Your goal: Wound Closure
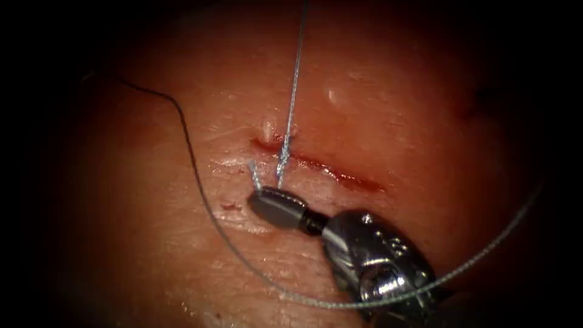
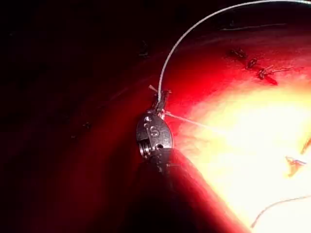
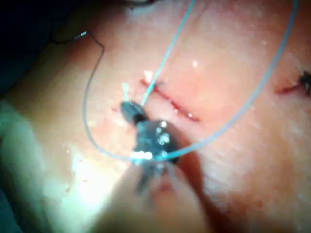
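On the left of the endoscope view a long slack run of thread (image 1: 193,159) lies over the tissue (image 1: 139,243), dark where it curls in from the upper left and paler as it sweeps down and round across the front of the tool toward the right edge. Further in, the cut (image 1: 331,171) runs as a short reddish line slanting down to the right, with red fluid (image 1: 355,180) along it. At its left end a taut strand (image 1: 293,91) rises straight up out of view, and a short thread end (image 1: 255,176) stands just below the cut beside it. The right tool (image 1: 280,205) comes in from the lower right, wrist bent so its dark fingers lie low and nearly flat on the tissue, tips pointing up-left; they look closed, apparently pinching the short end, though the contact is small. In the left wrist view the left tool (image 2: 159,104) holds a pale strand that arcs away upward. I cannot make out the needle. The thread looks thin, limp and slippery, best gripped squarely near the fingertips; the tissue looks soft and moist, likely to tear under a hard pull.
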`<state>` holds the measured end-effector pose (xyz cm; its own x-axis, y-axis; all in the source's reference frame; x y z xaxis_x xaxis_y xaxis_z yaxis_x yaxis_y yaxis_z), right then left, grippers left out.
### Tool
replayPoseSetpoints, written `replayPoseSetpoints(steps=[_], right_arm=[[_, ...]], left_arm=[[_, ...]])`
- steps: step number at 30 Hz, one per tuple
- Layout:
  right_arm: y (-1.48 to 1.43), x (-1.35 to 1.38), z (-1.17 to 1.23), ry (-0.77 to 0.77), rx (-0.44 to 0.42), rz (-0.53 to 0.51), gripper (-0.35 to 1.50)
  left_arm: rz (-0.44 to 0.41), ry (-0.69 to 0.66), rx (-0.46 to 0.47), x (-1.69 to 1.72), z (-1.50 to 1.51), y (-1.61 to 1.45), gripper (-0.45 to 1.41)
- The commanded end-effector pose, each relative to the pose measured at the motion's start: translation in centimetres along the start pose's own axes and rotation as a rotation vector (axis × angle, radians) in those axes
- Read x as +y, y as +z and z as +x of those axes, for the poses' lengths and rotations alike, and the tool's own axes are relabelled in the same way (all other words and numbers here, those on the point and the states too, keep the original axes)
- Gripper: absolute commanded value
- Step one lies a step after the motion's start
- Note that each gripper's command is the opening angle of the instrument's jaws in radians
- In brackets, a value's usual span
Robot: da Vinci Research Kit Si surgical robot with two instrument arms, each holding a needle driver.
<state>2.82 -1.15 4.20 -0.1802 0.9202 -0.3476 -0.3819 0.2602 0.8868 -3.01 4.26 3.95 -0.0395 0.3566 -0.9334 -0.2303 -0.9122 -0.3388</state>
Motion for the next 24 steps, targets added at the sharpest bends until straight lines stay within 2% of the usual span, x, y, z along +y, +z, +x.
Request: replayPoseSetpoints(steps=[1, 4, 5, 6, 9, 13, 18, 24], right_arm=[[0.11, 0.03, -0.09, 0.024, -0.012, 0.018, -0.35], [0.14, 0.03, -0.14, 0.108, -0.023, 0.031, -0.35], [0.17, 0.02, -0.12, 0.362, -0.036, 0.037, -0.35], [0.18, 0.01, -0.1, 0.433, -0.044, 0.04, -0.35], [0.17, -0.08, -0.02, 0.437, -0.082, 0.043, -0.35], [0.16, -0.12, 0.0, 0.445, -0.091, 0.047, -0.35], [0.14, -0.14, -0.07, 0.45, -0.125, 0.067, -0.35], [0.18, -0.32, -0.26, 0.425, -0.215, 0.094, -0.35]], left_arm=[[0.004, 0.007, -0.001, -0.09, -0.03, 0.09, -0.45], [0.013, 0.016, -0.006, -0.17, -0.04, 0.14, -0.45], [0.015, 0.022, -0.009, -0.2, -0.04, 0.16, -0.45], [0.015, 0.022, -0.009, -0.21, -0.04, 0.16, -0.45], [0.015, 0.029, -0.015, -0.24, -0.04, 0.17, -0.45], [0.02, 0.029, -0.016, -0.24, -0.05, 0.2, -0.45], [0.031, 0.042, -0.028, -0.21, -0.11, 0.28, -0.45], [0.037, 0.071, -0.029, -0.22, -0.11, 0.33, -0.45]])
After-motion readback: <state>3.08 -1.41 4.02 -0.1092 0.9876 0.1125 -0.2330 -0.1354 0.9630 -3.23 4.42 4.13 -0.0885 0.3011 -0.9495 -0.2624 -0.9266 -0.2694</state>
